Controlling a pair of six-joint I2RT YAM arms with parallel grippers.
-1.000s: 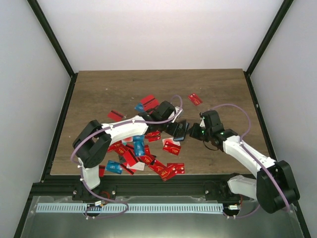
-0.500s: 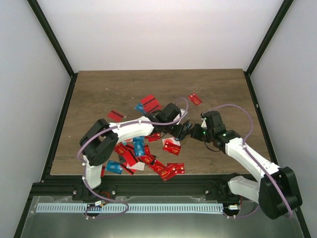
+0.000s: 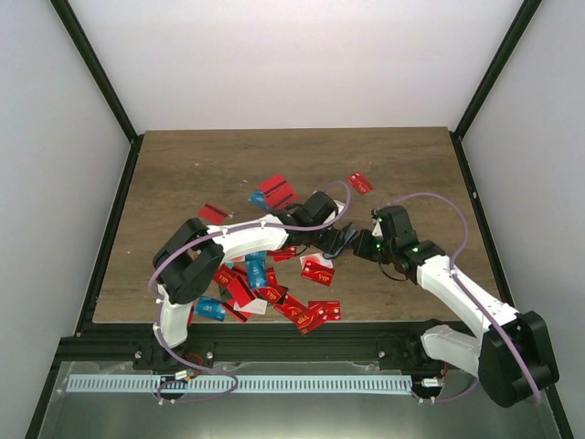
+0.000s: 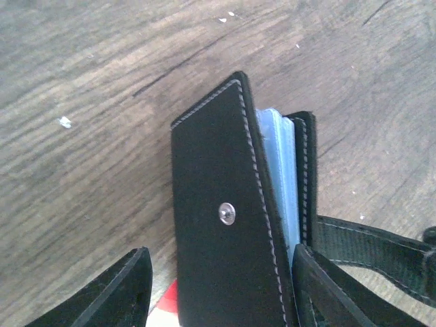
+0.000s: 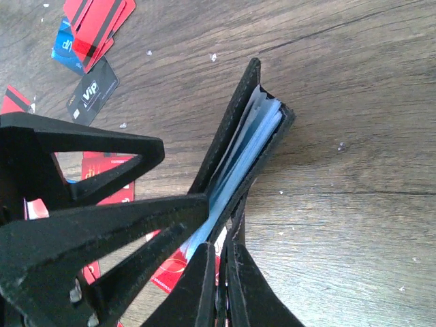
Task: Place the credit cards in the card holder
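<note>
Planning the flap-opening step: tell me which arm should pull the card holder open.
Left, probably: the left fingers stand open astride the card holder's front flap; the right fingers are shut on the holder, steadying it.

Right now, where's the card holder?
Card holder: top view, mid-table, just right of the credit cards, pinched by the right end effector, left end effector straddling it.

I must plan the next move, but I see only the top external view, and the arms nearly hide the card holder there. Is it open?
Observer: Partly. The left wrist view shows the card holder gaping, blue pockets beside its black cover.
Operator: Who holds it?
Observer: The right fingers, shut on its near end.
Operator: And the left fingers?
Observer: Apart, one on each side of the cover, not clamping it.
</note>
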